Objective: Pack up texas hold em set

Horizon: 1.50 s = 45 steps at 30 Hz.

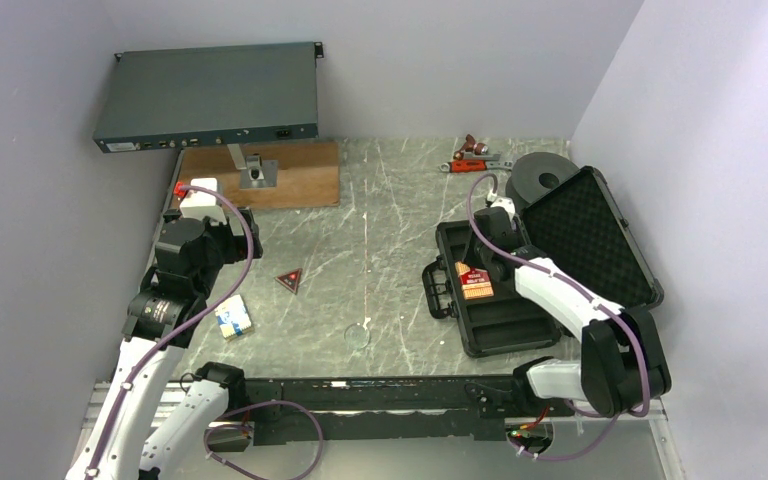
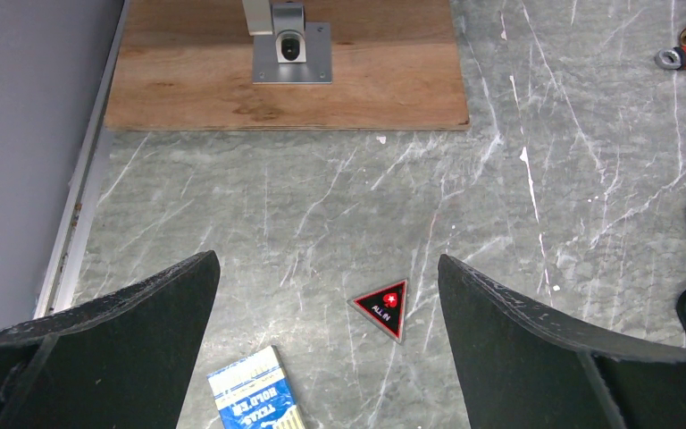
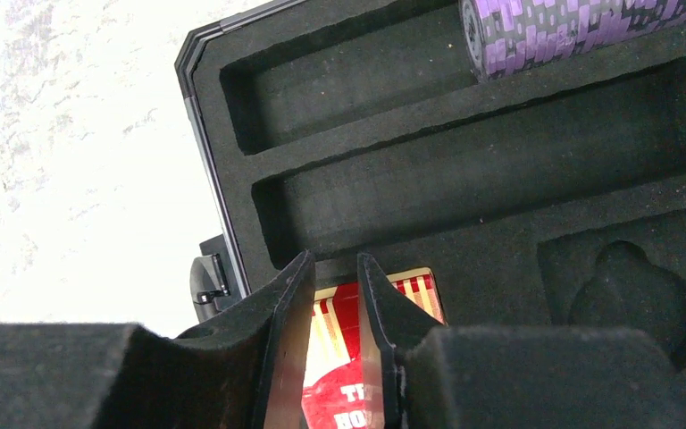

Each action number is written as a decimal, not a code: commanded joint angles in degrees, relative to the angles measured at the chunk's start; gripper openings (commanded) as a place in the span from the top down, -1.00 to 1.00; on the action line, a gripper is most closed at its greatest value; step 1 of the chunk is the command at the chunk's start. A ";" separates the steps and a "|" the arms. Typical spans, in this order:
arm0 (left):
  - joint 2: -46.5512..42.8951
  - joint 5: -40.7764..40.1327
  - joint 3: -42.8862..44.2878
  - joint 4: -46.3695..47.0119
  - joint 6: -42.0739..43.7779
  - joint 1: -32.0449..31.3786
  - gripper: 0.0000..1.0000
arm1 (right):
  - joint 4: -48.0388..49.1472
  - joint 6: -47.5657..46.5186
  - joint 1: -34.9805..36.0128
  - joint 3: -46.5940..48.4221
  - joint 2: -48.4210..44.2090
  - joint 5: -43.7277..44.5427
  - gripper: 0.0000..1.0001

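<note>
— Grey stone-patterned table [image 1: 380, 230] between pale violet walls, yes? Where was the set?
— Yes. The black case [image 1: 582, 232] stood open on the right side of it. The red card box [image 1: 476, 281] lay in the foam at the left end of the base, and the purple chip stack [image 3: 572, 31] lay in one long slot.
— And the right gripper?
— The right gripper [image 3: 333, 264] hung directly over the red card box. Its fingers were almost together, with only a thin gap, and the red showed through it. Whether they pinched the box, I could not tell.
— The left one?
— The left gripper [image 2: 326, 264] was spread wide and grasped nothing, above the left part of the table. The blue-white card box [image 2: 255, 393] lay flat on the near left. The red triangle [image 2: 382, 307] lay to the right of it, apart. The clear disc [image 1: 357, 336] rested further right, toward the near edge.
— Anything else?
— A wooden board [image 1: 260, 175] at the far left. At the far edge was a red-handled tool [image 1: 475, 155], with a black spool [image 1: 543, 178] near it, just behind the case lid.
</note>
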 commanded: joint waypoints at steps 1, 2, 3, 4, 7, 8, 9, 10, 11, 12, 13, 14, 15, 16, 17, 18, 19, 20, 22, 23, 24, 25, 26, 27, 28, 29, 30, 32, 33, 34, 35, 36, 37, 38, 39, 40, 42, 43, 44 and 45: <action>-0.43 -0.16 0.88 1.70 0.66 0.20 -0.98 | -6.58 -0.38 -0.19 0.20 -1.82 -0.71 0.41; -0.44 -0.16 0.80 1.80 0.69 0.20 -0.98 | -6.92 -0.51 -0.19 0.91 -2.46 -0.90 0.39; -0.39 -0.17 0.73 1.77 0.65 0.20 -0.98 | -7.27 -0.75 -0.19 1.62 -3.15 -1.07 0.34; -0.41 -0.10 0.86 1.74 0.71 0.20 -0.98 | -7.50 -0.91 -0.20 2.15 -3.93 -1.31 0.30; -0.44 -0.11 0.85 1.67 0.71 0.22 -0.98 | -8.17 -0.86 -0.19 3.23 -6.77 -1.70 0.26; -0.55 -0.16 0.88 1.73 0.64 0.21 -0.98 | -8.39 -0.75 -0.19 3.38 -7.49 -1.91 0.26; -0.61 -0.20 0.77 1.72 0.66 0.20 -0.98 | -8.68 -0.62 -0.21 3.41 -8.12 -2.17 0.27; -0.63 -0.18 0.79 1.76 0.65 0.20 -0.98 | -8.90 -0.49 -0.19 3.35 -8.73 -2.54 0.29; -0.68 -0.25 0.79 1.78 0.70 0.20 -0.98 | -8.95 -0.38 -0.19 3.20 -9.27 -3.21 0.35; -0.60 -0.21 0.74 1.79 0.66 0.20 -0.98 | -8.90 -0.37 -0.24 2.99 -9.63 -3.91 0.43; -0.55 -0.17 0.82 1.75 0.62 0.20 -0.98 | -8.87 -0.29 -0.20 2.81 -9.89 -4.50 0.51; -0.55 -0.14 0.87 1.74 0.64 0.20 -0.98 | -8.73 -0.24 -0.19 2.66 -9.97 -5.07 0.61; -0.60 -0.12 0.88 1.73 0.63 0.20 -1.00 | -8.51 -0.08 -0.19 2.42 -9.89 -5.73 0.68; -0.54 -0.15 0.88 1.66 0.60 0.20 -0.97 | -8.11 0.04 -0.19 2.24 -9.75 -6.29 0.75; -0.55 -0.10 0.86 1.72 0.57 0.20 -0.97 | -7.63 0.21 -0.19 1.98 -9.48 -6.92 0.83; -0.64 -0.05 0.83 1.78 0.56 0.20 -0.97 | -7.10 0.46 -0.19 1.84 -9.02 -7.63 0.89; -0.64 -0.14 0.80 1.74 0.62 0.20 -0.97 | -6.54 0.69 -0.19 1.63 -8.43 -8.32 0.94; -0.59 -0.12 0.79 1.80 0.65 0.20 -0.97 | -5.74 0.95 -0.19 1.45 -7.74 -8.95 0.97; -0.55 -0.20 0.84 1.66 0.62 0.20 -0.97 | -4.23 1.48 -0.19 0.72 -6.29 -9.50 1.00; -0.53 -0.23 0.88 1.73 0.62 0.20 -0.97 | -3.73 1.60 -0.19 0.31 -5.36 -9.33 1.00; -0.59 -0.22 0.86 1.68 0.56 0.20 -0.97 | -3.55 1.78 -0.19 -0.10 -4.15 -8.81 1.00; -0.66 -0.27 0.81 1.66 0.55 0.20 -0.97 | -3.58 1.89 -0.19 -0.45 -3.24 -7.95 1.00; -0.69 -0.30 0.75 1.65 0.56 0.20 -0.97 | -3.59 1.98 -0.19 -0.81 -2.64 -7.03 1.00; -0.68 -0.34 0.79 1.67 0.55 0.20 -0.97 | -3.59 1.99 -0.19 -1.51 -1.75 -6.38 1.00; -0.66 -0.21 0.79 1.69 0.59 0.20 -0.97 | -3.53 2.05 -0.19 -2.10 -1.17 -5.97 1.00; -0.64 -0.19 0.79 1.73 0.57 0.25 -0.97 | -3.43 2.19 -0.19 -2.73 -0.79 -5.81 1.00; -0.66 -0.17 0.84 1.68 0.61 0.21 -0.97 | -3.38 2.38 -0.19 -3.40 -0.43 -5.72 1.00; -0.71 -0.17 0.86 1.67 0.64 0.20 -0.97 | -3.13 2.76 -0.22 -4.80 -0.12 -5.91 1.00; -0.79 -0.09 0.83 1.72 0.61 0.20 -0.97 | -3.08 2.91 -0.23 -5.31 -0.07 -6.03 1.00; -0.87 -0.07 0.83 1.73 0.57 0.20 -0.97 | -3.07 3.07 -0.20 -5.85 -0.13 -5.98 1.00; -0.90 -0.01 0.81 1.75 0.58 0.20 -0.97 | -3.14 3.20 -0.19 -6.18 -0.27 -6.01 1.00; -0.88 0.10 0.78 1.74 0.63 0.20 -0.97 | -3.19 3.23 -0.19 -6.43 -0.61 -6.18 1.00; -0.85 0.11 0.74 1.76 0.62 0.20 -0.97 | -3.42 3.38 -0.19 -6.46 -0.89 -6.29 1.00; -0.81 0.15 0.79 1.80 0.60 0.20 -0.97 | -3.68 3.41 -0.19 -6.39 -1.33 -6.38 1.00; -0.79 0.17 0.87 1.76 0.61 0.20 -0.97 | -4.07 3.33 -0.21 -6.14 -1.83 -6.45 1.00; -0.79 0.19 0.88 1.74 0.58 0.20 -0.97 | -4.66 3.20 -0.19 -5.88 -2.50 -6.41 1.00; -0.87 0.19 0.84 1.75 0.63 0.20 -0.97 | -5.86 3.07 -0.19 -5.17 -4.29 -6.06 1.00; -0.85 0.20 0.86 1.77 0.64 0.20 -0.97 | -6.45 3.02 -0.19 -4.92 -5.56 -5.67 0.99; -0.84 0.19 0.86 1.74 0.56 0.20 -0.97 | -7.09 2.98 -0.19 -4.57 -6.81 -5.20 0.96; -0.84 0.18 0.86 1.74 0.60 0.20 -0.97 | -7.78 2.97 -0.19 -4.26 -7.96 -4.70 0.92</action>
